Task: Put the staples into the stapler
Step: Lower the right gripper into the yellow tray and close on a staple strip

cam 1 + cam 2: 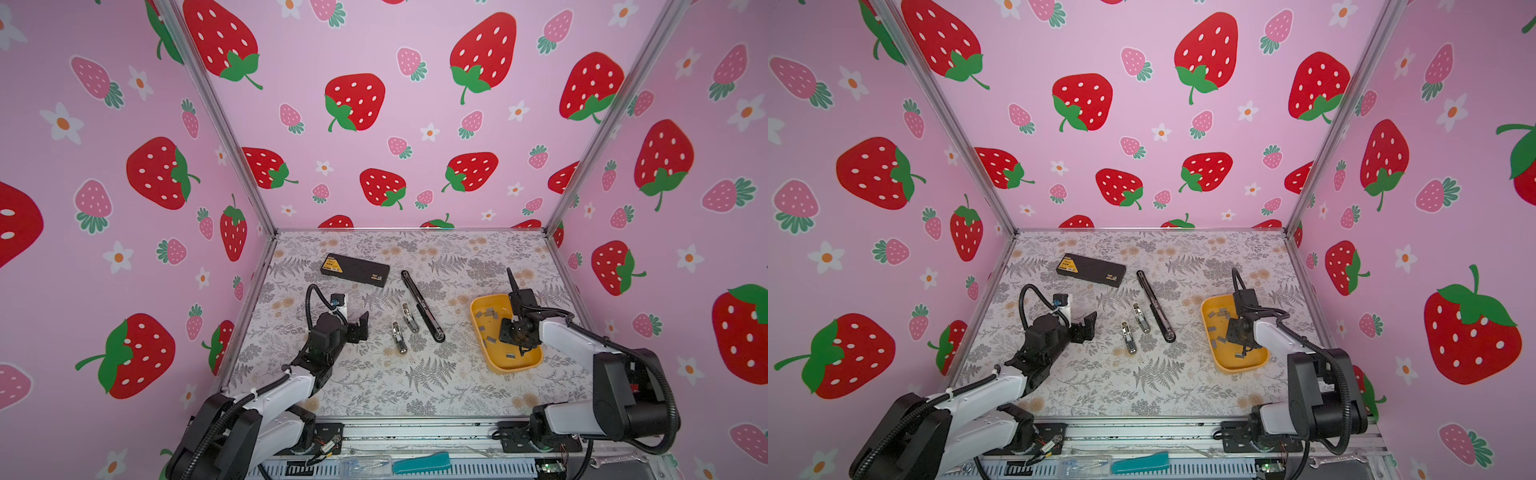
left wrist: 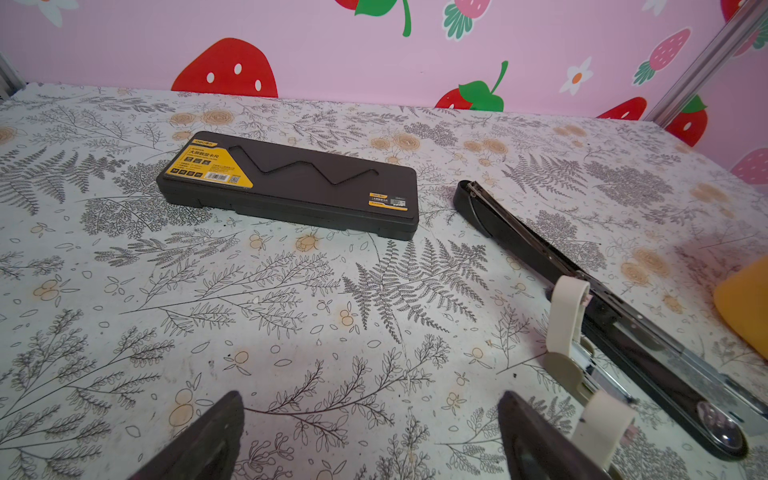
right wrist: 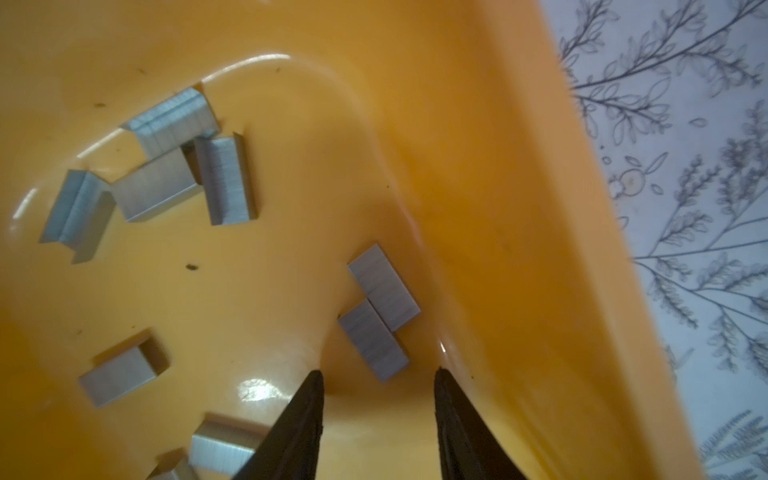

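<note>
Hovering with right gripper (image 3: 378, 371) parted, empty, over staples (image 3: 372, 347) in yellow tray (image 3: 478, 166) at right; lower straight, straddle one strip, pinch its long sides gently. Left gripper (image 2: 370, 399) spread, idle.

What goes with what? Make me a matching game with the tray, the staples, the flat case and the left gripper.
Things:
1 tray
2 staples
3 flat case
4 left gripper

Colours or states:
a wide open, holding nothing
b silver-grey little blocks, lying in the tray
c black, with a yellow label
d yellow all over

Pairs: 1-d, 2-b, 3-c, 4-a
</note>
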